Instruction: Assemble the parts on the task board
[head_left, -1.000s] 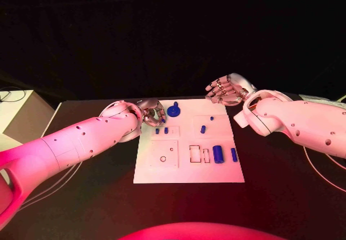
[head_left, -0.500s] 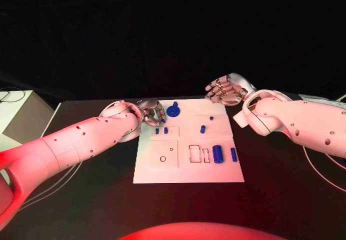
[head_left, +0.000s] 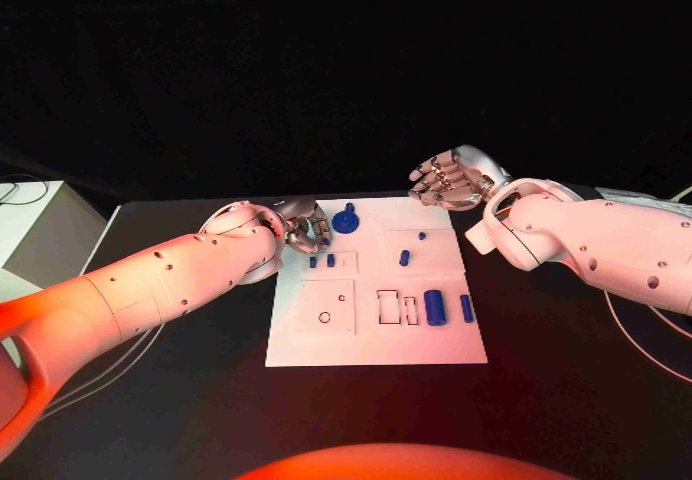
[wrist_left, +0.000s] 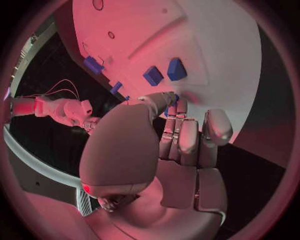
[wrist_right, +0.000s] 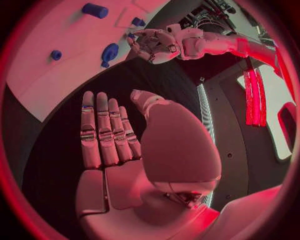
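Observation:
The white task board (head_left: 375, 325) lies in the middle of the table. A blue part with a round base (head_left: 346, 220) stands near its far edge, two short blue pegs (head_left: 320, 261) sit just nearer, and a thick blue cylinder (head_left: 434, 305) lies towards the right side. My left hand (head_left: 302, 226) hovers at the board's far left corner. Its thumb (wrist_left: 156, 102) meets the fingertips, and a small blue part (wrist_left: 177, 97) looks pinched there. My right hand (head_left: 453, 181) is raised off the board's far right corner, its fingers (wrist_right: 103, 132) straight and holding nothing.
A pale box (head_left: 29, 225) stands off the table's left edge. Thin cables (head_left: 635, 335) trail over the table on the right. Outlined slots (head_left: 392, 306) and small holes (head_left: 325, 318) mark the board's near half.

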